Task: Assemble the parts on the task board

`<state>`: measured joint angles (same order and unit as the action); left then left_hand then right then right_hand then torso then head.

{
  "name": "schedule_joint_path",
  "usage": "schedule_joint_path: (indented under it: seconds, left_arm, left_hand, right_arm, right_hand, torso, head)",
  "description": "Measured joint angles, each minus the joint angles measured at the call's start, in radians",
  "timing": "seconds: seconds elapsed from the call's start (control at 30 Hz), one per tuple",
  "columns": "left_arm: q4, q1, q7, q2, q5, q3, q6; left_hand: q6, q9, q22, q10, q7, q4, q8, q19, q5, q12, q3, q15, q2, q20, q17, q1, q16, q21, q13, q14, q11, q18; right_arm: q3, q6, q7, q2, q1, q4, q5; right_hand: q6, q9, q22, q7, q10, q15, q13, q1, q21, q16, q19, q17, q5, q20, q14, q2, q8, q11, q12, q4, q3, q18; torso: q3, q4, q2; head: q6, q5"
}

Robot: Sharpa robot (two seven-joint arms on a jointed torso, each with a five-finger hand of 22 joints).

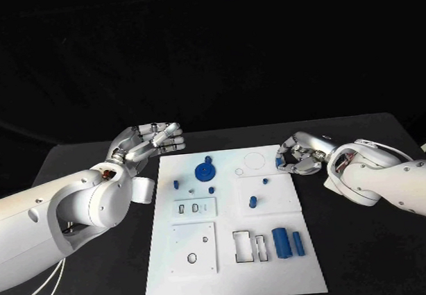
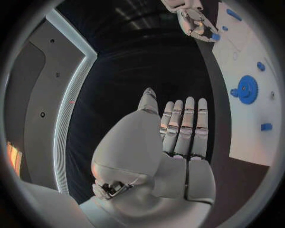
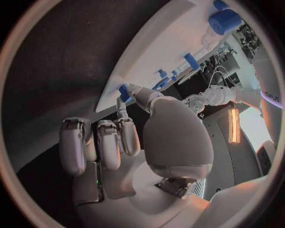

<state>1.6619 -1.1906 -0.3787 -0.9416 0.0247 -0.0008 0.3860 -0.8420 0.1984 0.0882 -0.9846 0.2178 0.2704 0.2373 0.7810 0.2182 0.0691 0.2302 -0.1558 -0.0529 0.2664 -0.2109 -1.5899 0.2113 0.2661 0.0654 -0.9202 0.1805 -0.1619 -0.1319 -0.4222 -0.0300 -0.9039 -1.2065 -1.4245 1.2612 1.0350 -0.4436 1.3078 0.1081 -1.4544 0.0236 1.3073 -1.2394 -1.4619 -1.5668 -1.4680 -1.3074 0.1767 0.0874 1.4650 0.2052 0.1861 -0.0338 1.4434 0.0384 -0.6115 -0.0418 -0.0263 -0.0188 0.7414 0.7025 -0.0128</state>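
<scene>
— Right hand sits at the board's right edge, up at the far end. What has it got?
— A small blue part, pinched between thumb and a fingertip, right at the board's edge; the other fingers are curled.
— And the left hand?
— Off the board's far left corner, over the black table. Fingers straight and side by side, nothing in them.
— Other parts?
— Gear near the far end, two cylinders near the front. The small pieces between are hard to make out.
</scene>
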Motion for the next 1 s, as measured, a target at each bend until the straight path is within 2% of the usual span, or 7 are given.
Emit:
schedule_joint_path:
  seconds: [0.17, 0.37, 0.5, 0.6, 0.73, 0.9, 1.0]
  left_arm:
    - [-0.003, 0.0, 0.0, 0.0, 0.0, 0.0, 0.0]
    - [-0.009, 0.0, 0.0, 0.0, 0.0, 0.0, 0.0]
    - [-0.016, 0.0, 0.0, 0.001, 0.0, 0.0, 0.0]
    - [-0.023, 0.0, 0.0, 0.004, 0.0, 0.0, 0.0]
    - [-0.04, 0.0, 0.0, 0.018, 0.0, 0.0, 0.0]
    - [-0.057, 0.0, 0.001, 0.033, 0.0, -0.001, 0.0]
    - [-0.069, 0.0, 0.001, 0.048, 0.0, -0.001, 0.0]
  left_hand:
    - [0.0, 0.0, 0.0, 0.0, 0.0, 0.003, 0.0, 0.0, 0.0, 0.0, 0.003, 0.0, 0.0, 0.0, -0.001, 0.0, 0.0, 0.0, 0.0, 0.0, 0.0, 0.0]
    - [0.0, 0.0, -0.001, 0.0, 0.0, 0.003, 0.0, 0.0, 0.0, 0.0, 0.003, 0.0, 0.0, 0.0, -0.001, 0.0, 0.0, 0.0, 0.0, 0.0, 0.0, 0.0]
    - [0.0, 0.001, -0.001, 0.0, 0.0, 0.003, 0.0, 0.0, 0.0, 0.0, 0.003, 0.0, 0.0, 0.0, -0.001, 0.0, -0.004, 0.0, 0.0, 0.0, 0.0, 0.0]
    - [0.0, 0.001, -0.001, 0.0, 0.0, 0.003, 0.0, 0.0, 0.0, 0.0, 0.003, 0.0, 0.0, 0.0, -0.001, 0.0, -0.004, 0.0, 0.0, 0.0, 0.0, 0.0]
    - [0.0, 0.001, -0.001, 0.0, 0.0, 0.003, 0.0, 0.0, 0.0, 0.0, 0.003, 0.0, 0.0, 0.0, -0.001, 0.0, -0.004, 0.0, 0.0, 0.0, 0.0, 0.0]
    - [0.0, 0.001, -0.001, 0.0, 0.0, 0.003, 0.0, 0.0, 0.0, 0.0, 0.003, 0.0, 0.0, 0.0, -0.001, 0.0, -0.004, 0.0, 0.0, 0.0, 0.0, 0.0]
    - [0.0, 0.001, -0.001, 0.0, 0.0, 0.001, 0.0, 0.0, 0.0, 0.0, 0.005, 0.0, 0.0, 0.0, -0.001, 0.0, -0.004, 0.0, 0.0, 0.0, 0.0, 0.0]
  right_arm:
    - [0.001, -0.035, -0.023, -0.01, 0.0, -0.031, 0.01]
    - [0.004, -0.061, -0.066, -0.018, -0.004, -0.115, 0.023]
    - [0.005, -0.068, -0.105, -0.006, -0.014, -0.165, 0.039]
    - [0.005, -0.07, -0.135, 0.023, -0.019, -0.195, 0.054]
    - [0.005, -0.07, -0.162, 0.071, -0.021, -0.214, 0.073]
    - [0.0, -0.067, -0.185, 0.134, -0.021, -0.214, 0.09]
    - [-0.003, -0.064, -0.196, 0.175, -0.012, -0.207, 0.098]
  right_hand:
    - [0.002, -0.006, 0.0, -0.002, -0.003, 0.004, 0.0, 0.004, -0.011, 0.0, 0.004, 0.0, 0.021, -0.004, 0.004, -0.004, 0.01, 0.003, 0.0, -0.003, -0.003, 0.0]
    - [0.0, -0.006, 0.0, -0.004, -0.003, 0.004, 0.0, 0.012, -0.012, 0.0, 0.004, 0.0, 0.025, -0.004, 0.004, -0.012, 0.01, 0.003, 0.0, -0.003, -0.003, 0.0]
    - [0.0, -0.006, 0.0, -0.004, -0.003, 0.004, 0.0, 0.012, -0.016, 0.0, 0.004, 0.0, 0.025, -0.004, 0.004, -0.012, 0.01, 0.003, 0.0, -0.001, -0.004, 0.0]
    - [0.0, -0.006, 0.0, -0.004, -0.003, 0.004, 0.0, 0.013, -0.016, 0.0, 0.004, 0.0, 0.025, -0.004, 0.004, -0.013, 0.01, 0.003, 0.0, 0.0, -0.006, 0.0]
    - [0.0, -0.006, 0.0, -0.004, -0.003, 0.004, 0.001, 0.019, -0.02, 0.0, 0.004, 0.0, 0.025, -0.004, 0.004, -0.016, 0.009, 0.003, 0.004, 0.0, -0.006, 0.0]
    - [0.0, -0.006, 0.0, -0.004, -0.003, 0.003, 0.001, 0.022, -0.02, 0.0, 0.004, 0.0, 0.025, -0.004, 0.004, -0.019, 0.007, 0.003, 0.004, 0.0, -0.006, 0.0]
    - [0.0, -0.006, 0.0, -0.004, -0.003, 0.003, 0.001, 0.022, -0.019, 0.0, 0.004, 0.0, 0.025, -0.004, 0.004, -0.019, 0.006, 0.003, 0.004, 0.0, -0.006, 0.0]
  torso:
    - [0.0001, -0.0001, 0.0]
    - [0.001, 0.0005, -0.002]
    - [0.0031, 0.0012, -0.005]
    - [0.0048, 0.0016, -0.009]
    - [0.0085, -0.0008, -0.013]
    - [0.0129, -0.004, -0.018]
    - [0.0167, -0.0058, -0.02]
  head:
    - [-0.001, 0.002]
    - [-0.002, 0.005]
    - [-0.001, 0.007]
    - [0.002, 0.01]
    - [0.009, 0.016]
    - [0.018, 0.025]
    - [0.022, 0.029]
